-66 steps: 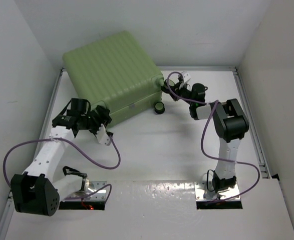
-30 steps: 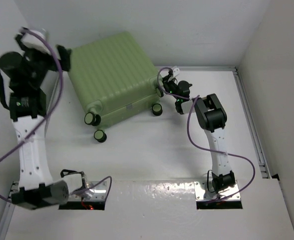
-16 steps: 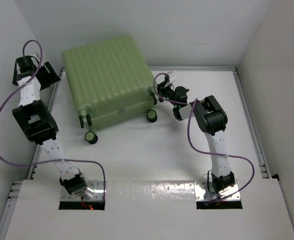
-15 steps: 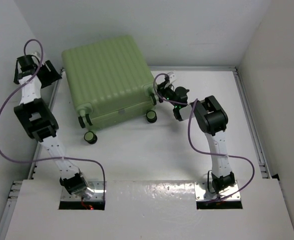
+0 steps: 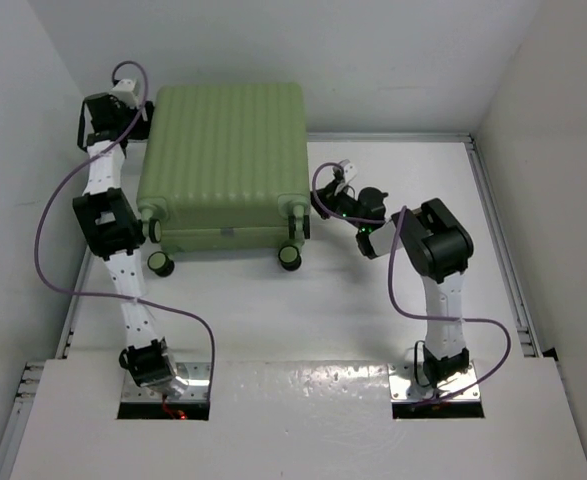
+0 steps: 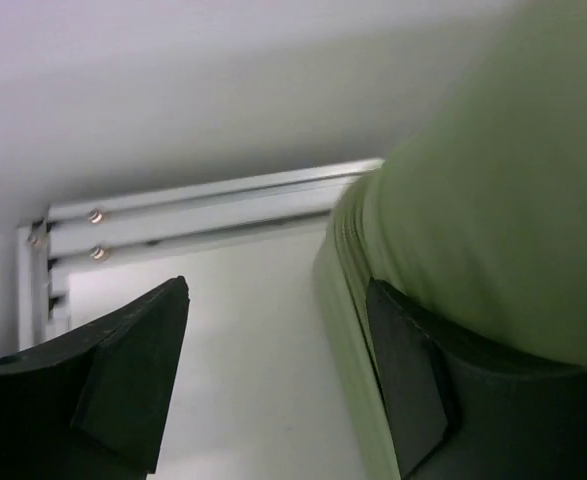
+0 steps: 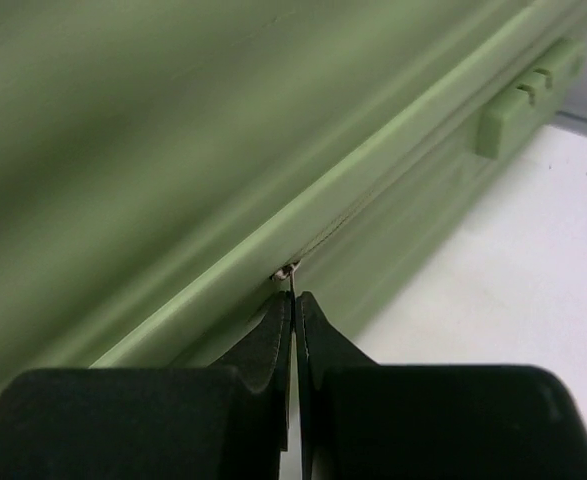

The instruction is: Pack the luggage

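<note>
The luggage (image 5: pixel 223 160) is a large pale green ribbed suitcase, closed and lying flat at the back of the table with its black wheels (image 5: pixel 290 257) toward me. My left gripper (image 5: pixel 141 108) is open at its far left corner. In the left wrist view the left gripper (image 6: pixel 275 290) has its right finger (image 6: pixel 413 370) against the green shell (image 6: pixel 493 200) and its left finger over bare table. My right gripper (image 5: pixel 318 200) is at the suitcase's right side. In the right wrist view the right gripper (image 7: pixel 293 298) is shut on the small metal zipper pull (image 7: pixel 289 272) at the seam.
An aluminium rail (image 6: pixel 203 195) runs along the table's back edge just behind the left gripper, with the white wall above it. Another rail (image 5: pixel 498 230) lines the right edge. White walls enclose the table on the left, back and right.
The suitcase has turned clockwise and now sits square to the table. My left arm has swung from the left wall to its far left corner. My right gripper stayed at its right side.
</note>
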`<state>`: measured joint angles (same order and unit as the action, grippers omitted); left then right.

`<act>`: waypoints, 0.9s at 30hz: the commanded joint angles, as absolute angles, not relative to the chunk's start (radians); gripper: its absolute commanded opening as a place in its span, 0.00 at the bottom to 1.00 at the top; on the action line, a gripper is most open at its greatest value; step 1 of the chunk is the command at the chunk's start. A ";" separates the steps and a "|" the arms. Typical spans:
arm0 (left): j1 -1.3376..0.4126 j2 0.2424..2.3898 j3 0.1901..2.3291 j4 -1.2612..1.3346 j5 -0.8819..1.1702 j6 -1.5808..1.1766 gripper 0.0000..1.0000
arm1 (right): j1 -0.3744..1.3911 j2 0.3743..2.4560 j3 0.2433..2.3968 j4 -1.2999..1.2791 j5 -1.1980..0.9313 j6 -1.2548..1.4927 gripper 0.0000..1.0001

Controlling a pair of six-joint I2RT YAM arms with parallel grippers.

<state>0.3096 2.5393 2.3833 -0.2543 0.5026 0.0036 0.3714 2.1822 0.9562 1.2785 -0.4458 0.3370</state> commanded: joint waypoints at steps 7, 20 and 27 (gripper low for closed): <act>-0.153 2.384 2.180 -0.793 0.957 0.412 0.78 | 0.498 1.941 0.694 1.456 -0.683 0.425 0.00; -0.031 1.490 1.543 -0.482 0.417 0.087 1.00 | 0.630 1.778 0.545 1.260 -0.325 0.338 0.00; -0.235 1.212 1.405 -0.730 0.425 -0.074 1.00 | 0.614 1.717 0.489 1.265 -0.331 0.345 0.00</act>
